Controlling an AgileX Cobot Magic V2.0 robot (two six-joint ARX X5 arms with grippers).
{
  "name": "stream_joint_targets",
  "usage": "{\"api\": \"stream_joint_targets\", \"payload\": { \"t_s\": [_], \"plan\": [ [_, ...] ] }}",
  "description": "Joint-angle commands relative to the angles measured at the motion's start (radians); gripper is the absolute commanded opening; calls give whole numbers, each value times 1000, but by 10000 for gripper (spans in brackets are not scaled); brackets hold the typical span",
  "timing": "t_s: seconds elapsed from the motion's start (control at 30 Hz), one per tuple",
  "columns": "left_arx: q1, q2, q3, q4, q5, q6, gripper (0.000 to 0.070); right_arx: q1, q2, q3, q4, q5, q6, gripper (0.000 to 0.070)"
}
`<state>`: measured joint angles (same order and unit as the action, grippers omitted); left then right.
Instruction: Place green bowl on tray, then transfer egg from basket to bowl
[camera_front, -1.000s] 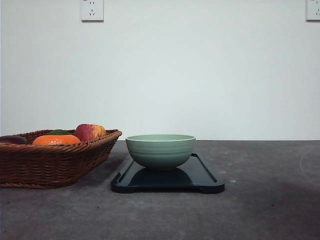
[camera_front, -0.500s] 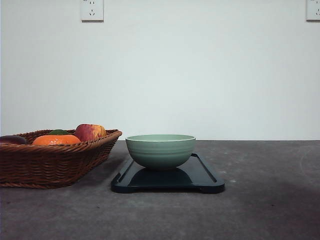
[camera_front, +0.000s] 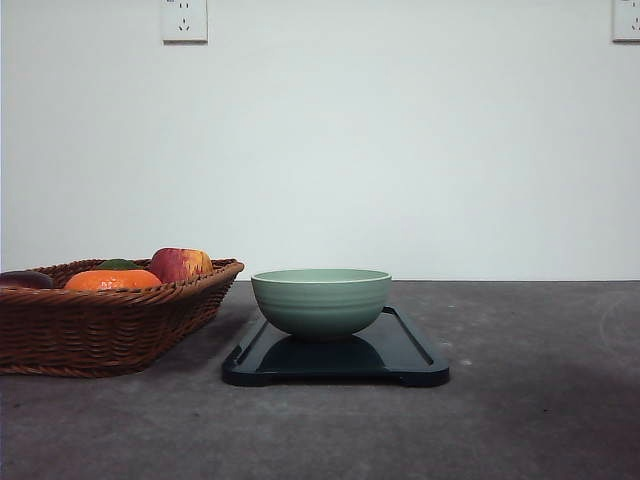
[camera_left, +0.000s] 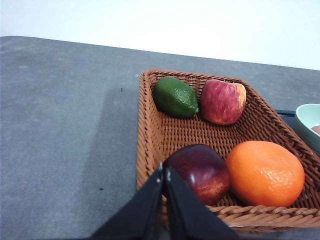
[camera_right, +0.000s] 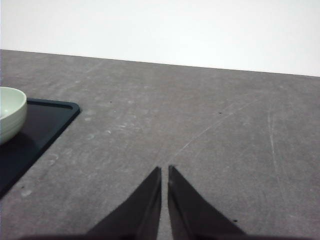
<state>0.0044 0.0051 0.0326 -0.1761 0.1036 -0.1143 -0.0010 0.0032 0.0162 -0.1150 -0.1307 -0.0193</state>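
The green bowl (camera_front: 321, 300) stands upright on the black tray (camera_front: 405, 350) in the middle of the table. To its left sits the wicker basket (camera_front: 100, 325). My left gripper (camera_left: 164, 170) is shut and empty, just above the basket's (camera_left: 150, 145) near rim, beside a dark red apple (camera_left: 197, 172). At the edge of the left wrist view, a small pinkish sliver shows inside the bowl (camera_left: 306, 120); I cannot tell whether it is the egg. My right gripper (camera_right: 164, 169) is shut and empty over bare table, to the right of the tray (camera_right: 40, 127) and the bowl (camera_right: 10, 112).
The basket holds an orange (camera_left: 265, 172), a red apple (camera_left: 223, 101), a green lime-like fruit (camera_left: 175, 97) and the dark red apple. Grey tabletop stretches right of the tray and left of the basket. A white wall stands behind.
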Motion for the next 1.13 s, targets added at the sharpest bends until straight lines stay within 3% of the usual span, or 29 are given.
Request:
{"api": "stream_joint_targets", "payload": {
  "t_s": [0.0,1.1],
  "plan": [
    [2,-1,-19,-8,1,17,0,0,0,-4,13,1,12,15],
    [2,-1,-19,-8,1,17,0,0,0,-4,13,1,12,15]
  ]
}}
